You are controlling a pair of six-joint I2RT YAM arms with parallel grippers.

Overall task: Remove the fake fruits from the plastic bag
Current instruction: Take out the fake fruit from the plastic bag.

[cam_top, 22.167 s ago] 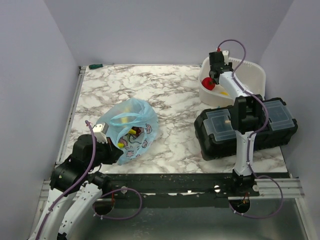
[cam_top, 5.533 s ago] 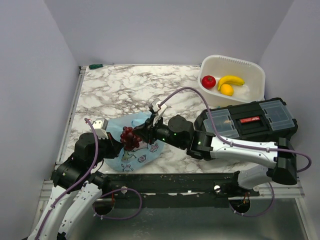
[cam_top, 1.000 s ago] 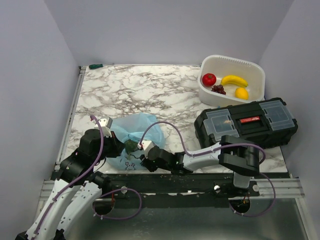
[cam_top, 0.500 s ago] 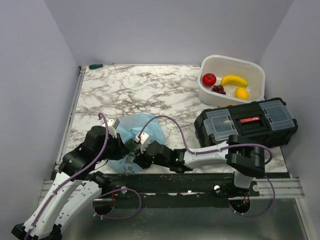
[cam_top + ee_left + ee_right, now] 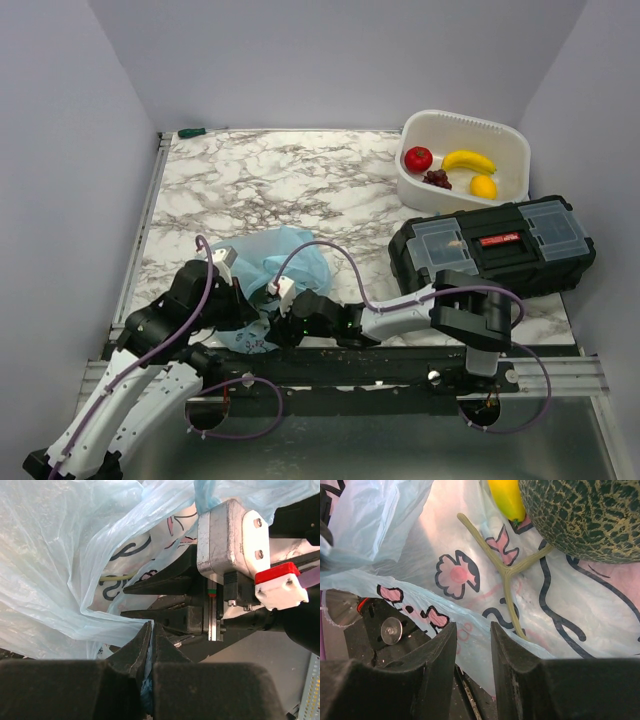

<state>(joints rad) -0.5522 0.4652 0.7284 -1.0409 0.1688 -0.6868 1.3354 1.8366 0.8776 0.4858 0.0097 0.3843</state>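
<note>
The light-blue plastic bag [image 5: 290, 252] lies at the table's front left. My left gripper [image 5: 244, 303] is shut on its film, which is pinched between the fingertips in the left wrist view [image 5: 150, 628]. My right gripper [image 5: 270, 325] is open, and its fingers [image 5: 439, 652] straddle the bag's lower printed edge [image 5: 470, 612]. Inside the bag lie the netted green melon [image 5: 585, 515], its pale forked stem [image 5: 505, 575] and a yellow fruit [image 5: 506, 497]. The red tomato [image 5: 418, 158], banana [image 5: 468, 159], citrus [image 5: 484, 186] and grapes [image 5: 436, 179] lie in the white tub [image 5: 470, 125].
A black toolbox [image 5: 492, 250] stands at the front right, below the tub. The right arm lies low along the table's front edge [image 5: 400, 345]. A small green object [image 5: 190, 132] sits at the far left corner. Purple walls close in three sides.
Over the last second the left gripper rose with the bag, then dropped a little. The right gripper moved slightly toward the front edge, under the bag's mouth. Fruits in the tub are unchanged.
</note>
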